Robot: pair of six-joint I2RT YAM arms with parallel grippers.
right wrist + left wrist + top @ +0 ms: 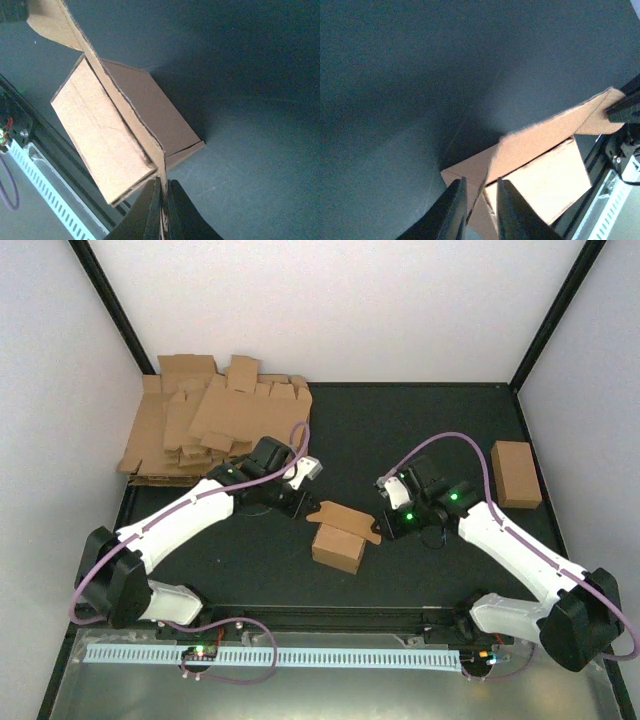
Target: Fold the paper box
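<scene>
The paper box stands on the black mat, a small brown carton with one long flap raised over its top. My right gripper is at the flap's right end. In the right wrist view it is shut flat on the flap's edge, beside the carton body. My left gripper is at the flap's left end. There the jaws stand narrowly apart, the thin cardboard corner running between them close to the left finger. The flap stretches away to the right.
A heap of flat brown blanks lies at the back left. A closed brown cardboard brick sits at the right edge of the mat. A white perforated rail runs along the near edge, by both arm bases.
</scene>
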